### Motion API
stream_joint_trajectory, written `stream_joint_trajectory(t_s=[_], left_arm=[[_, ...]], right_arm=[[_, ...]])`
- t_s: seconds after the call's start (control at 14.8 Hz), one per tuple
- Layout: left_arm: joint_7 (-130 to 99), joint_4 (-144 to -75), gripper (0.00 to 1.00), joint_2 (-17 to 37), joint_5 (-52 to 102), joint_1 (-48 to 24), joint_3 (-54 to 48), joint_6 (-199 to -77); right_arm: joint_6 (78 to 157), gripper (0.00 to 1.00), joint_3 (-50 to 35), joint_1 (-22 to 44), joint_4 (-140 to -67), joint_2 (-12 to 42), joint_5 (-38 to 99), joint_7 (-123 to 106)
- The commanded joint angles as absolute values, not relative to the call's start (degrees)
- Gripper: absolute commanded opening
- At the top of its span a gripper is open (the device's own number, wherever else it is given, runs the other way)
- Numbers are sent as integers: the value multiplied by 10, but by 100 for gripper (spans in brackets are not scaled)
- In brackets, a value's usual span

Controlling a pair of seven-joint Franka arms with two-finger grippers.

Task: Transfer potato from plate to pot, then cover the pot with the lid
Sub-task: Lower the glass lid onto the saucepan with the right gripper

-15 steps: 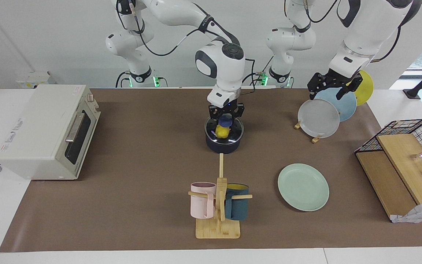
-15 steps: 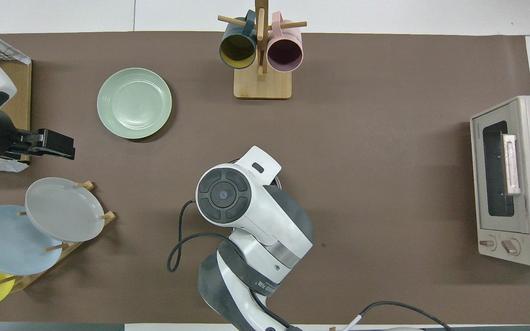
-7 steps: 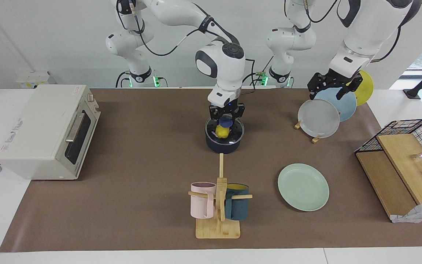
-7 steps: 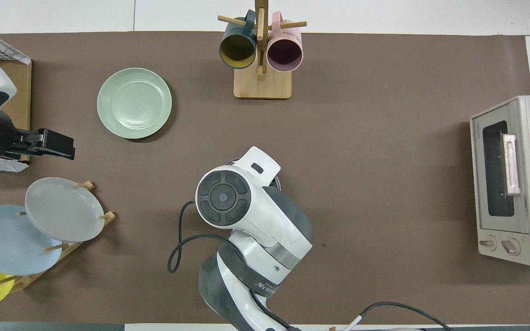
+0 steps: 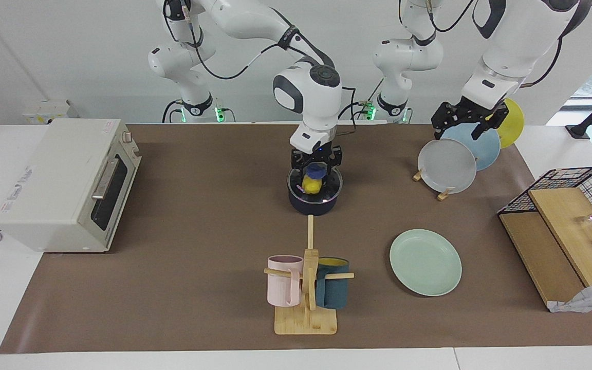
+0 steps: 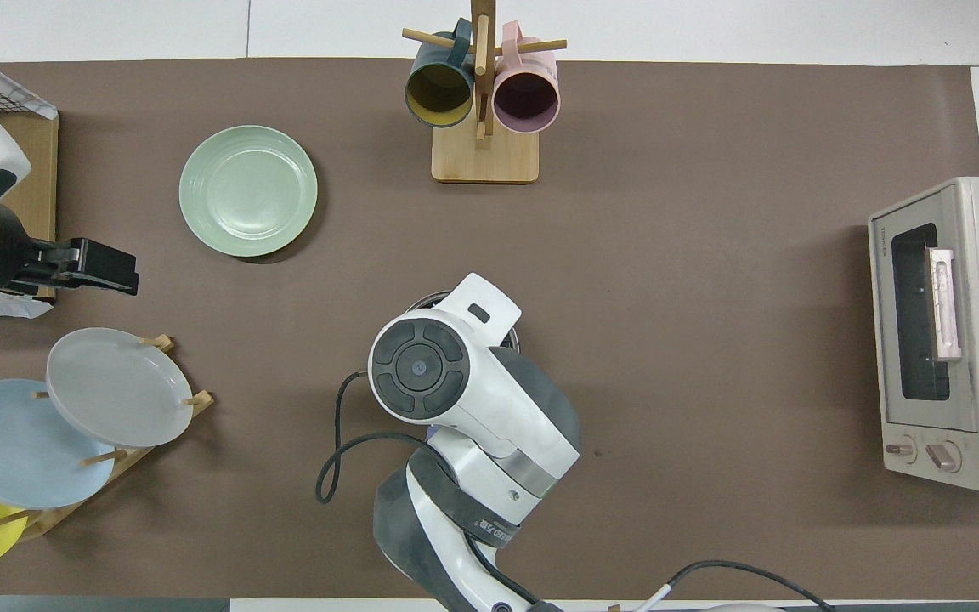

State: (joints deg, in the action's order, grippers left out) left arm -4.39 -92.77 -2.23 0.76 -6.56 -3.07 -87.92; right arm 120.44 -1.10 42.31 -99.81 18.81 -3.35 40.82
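Note:
The dark navy pot [image 5: 313, 205] stands mid-table with the clear glass lid [image 5: 328, 186] on it. The yellow potato [image 5: 310, 185] shows through the glass, inside the pot. My right gripper [image 5: 316, 167] is just above the lid, fingers open on either side of the blue knob [image 5: 317, 169]. In the overhead view the right arm [image 6: 447, 382] hides the pot. The mint-green plate [image 5: 425, 262] [image 6: 248, 190] lies bare toward the left arm's end. My left gripper [image 5: 458, 132] [image 6: 111, 270] waits, open and empty, in the air over the plate rack.
A rack of upright grey, light-blue and yellow plates [image 5: 447, 164] stands at the left arm's end, with a wire basket holding wooden boards [image 5: 568, 205] beside it. A mug tree [image 5: 306, 288] stands farther from the robots than the pot. A toaster oven [image 5: 65, 182] is at the right arm's end.
The right arm's wrist has shifted slightly. Its gripper stays at the knob, and the lid and pot have not moved. The left arm has not moved.

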Motion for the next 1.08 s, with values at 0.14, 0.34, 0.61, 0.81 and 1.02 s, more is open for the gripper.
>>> stream_joint_trajectory(t_s=[0.14,0.34,0.61,0.81,1.02], left_arm=[[-46,-933,100,-29,-2,-69,-27,-876],[-46,-933,100,-29,-2,-69,-27,-876],[-46,-933,100,-29,-2,-69,-27,-876],[-46,-933,100,-29,-2,-69,-27,-876],[-46,-933,100,-29,-2,-69,-27,-876]], right_arm=[[1185,100,-12,403,-976,171,-43,421],[1119,100,-11,386,-918,164,-42,419],[1033,100,-10,345,-856,157,-40,367],[985,100,-9,287,-849,132,-41,271],[951,100,-10,223,-849,105,-40,168]])
